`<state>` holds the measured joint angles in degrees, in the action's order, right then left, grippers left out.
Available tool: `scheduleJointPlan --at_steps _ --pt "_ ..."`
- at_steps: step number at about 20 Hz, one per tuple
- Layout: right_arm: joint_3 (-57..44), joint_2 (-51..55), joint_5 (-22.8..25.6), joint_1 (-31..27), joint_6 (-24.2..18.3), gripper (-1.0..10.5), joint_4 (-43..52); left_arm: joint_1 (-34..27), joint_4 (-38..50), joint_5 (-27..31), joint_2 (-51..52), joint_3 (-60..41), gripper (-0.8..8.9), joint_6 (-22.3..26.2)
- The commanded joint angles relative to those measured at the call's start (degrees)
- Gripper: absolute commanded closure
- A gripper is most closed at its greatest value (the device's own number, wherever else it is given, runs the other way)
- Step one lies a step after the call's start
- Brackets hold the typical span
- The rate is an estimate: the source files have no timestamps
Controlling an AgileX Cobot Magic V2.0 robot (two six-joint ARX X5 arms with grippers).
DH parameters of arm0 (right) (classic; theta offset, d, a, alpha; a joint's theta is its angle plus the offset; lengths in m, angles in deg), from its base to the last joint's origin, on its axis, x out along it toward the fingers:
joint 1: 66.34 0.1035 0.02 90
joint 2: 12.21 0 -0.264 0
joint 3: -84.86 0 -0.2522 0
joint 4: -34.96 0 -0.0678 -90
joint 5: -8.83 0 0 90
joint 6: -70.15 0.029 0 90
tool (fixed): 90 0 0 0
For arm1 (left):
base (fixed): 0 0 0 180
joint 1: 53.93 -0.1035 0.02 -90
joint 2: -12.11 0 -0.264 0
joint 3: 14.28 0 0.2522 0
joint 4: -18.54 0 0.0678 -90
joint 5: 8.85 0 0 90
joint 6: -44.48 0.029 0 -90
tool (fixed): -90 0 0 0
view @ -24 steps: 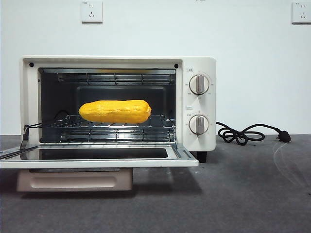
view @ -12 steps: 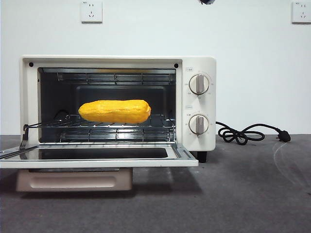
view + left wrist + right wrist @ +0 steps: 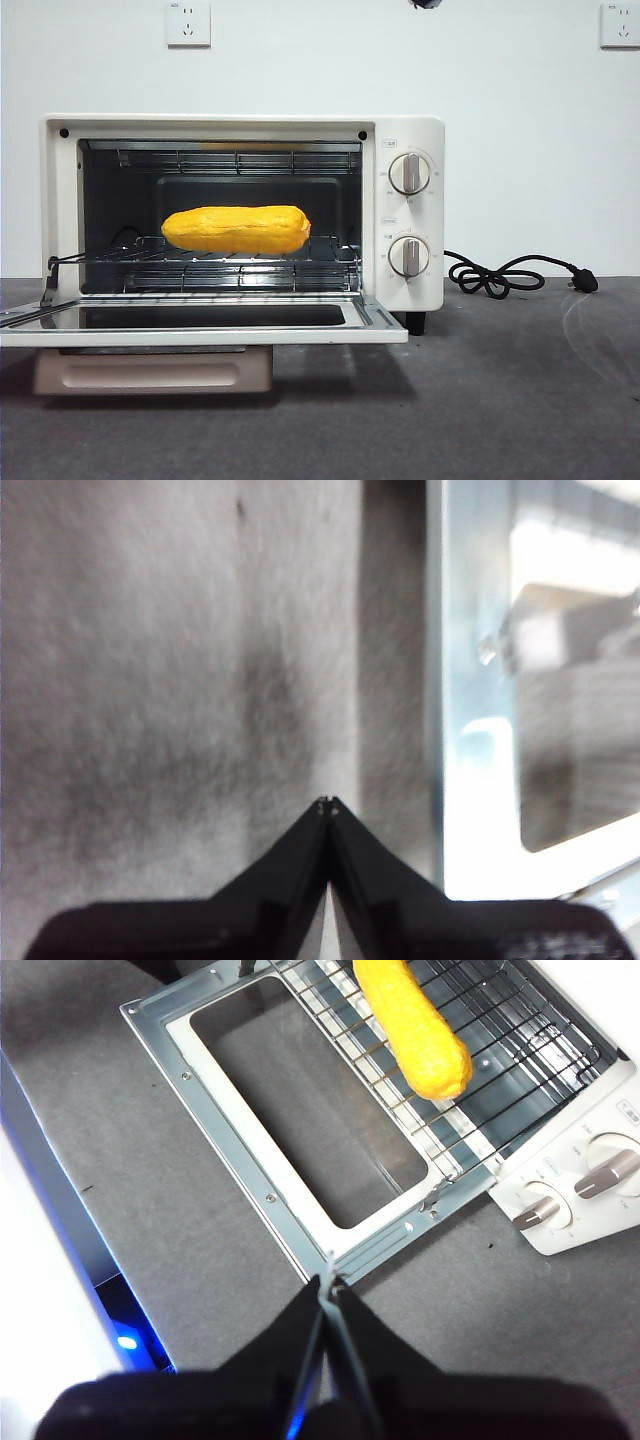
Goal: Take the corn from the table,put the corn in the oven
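Change: little in the front view; the dark arm tip (image 3: 425,3) at 12 o'clock was already there; corn unmoved, so placement looks finished.
Left gripper (image 3: 327,805): jaws together, empty, over the table (image 3: 520,400).
Corn (image 3: 237,229): lying on the rack (image 3: 330,255) inside the open oven (image 3: 410,130).
Right gripper (image 3: 329,1282): jaws together, empty, above the door's (image 3: 300,1140) corner.
Room: white wall, sockets (image 3: 188,23), cord (image 3: 510,275) at 3 o'clock.

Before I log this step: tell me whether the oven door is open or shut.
Open. The oven door lies folded down flat in front of the oven, and the corn shows uncovered on the wire rack inside.
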<state>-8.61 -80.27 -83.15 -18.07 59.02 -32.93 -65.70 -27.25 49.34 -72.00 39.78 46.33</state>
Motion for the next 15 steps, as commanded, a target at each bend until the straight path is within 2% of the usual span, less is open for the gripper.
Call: scheduleJointPlan --at_steps 1,5,12,15 --pt "0.2 0.1 -0.2 0.0 0.5 9.6 0.1 1.8 -0.9 0.8 -1.2 -0.2 8.22 0.1" --pt "0.2 0.1 -0.2 0.0 0.6 9.6 0.1 3.0 -3.1 -0.9 -2.3 -0.2 8.22 1.3" --pt "0.2 0.1 -0.2 0.0 0.7 9.6 0.1 1.8 -4.8 -13.5 -2.3 0.7 8.22 3.0" --pt "0.2 0.1 -0.2 0.0 1.1 9.6 0.0 0.3 -8.3 -15.0 -2.2 4.2 8.22 3.7"
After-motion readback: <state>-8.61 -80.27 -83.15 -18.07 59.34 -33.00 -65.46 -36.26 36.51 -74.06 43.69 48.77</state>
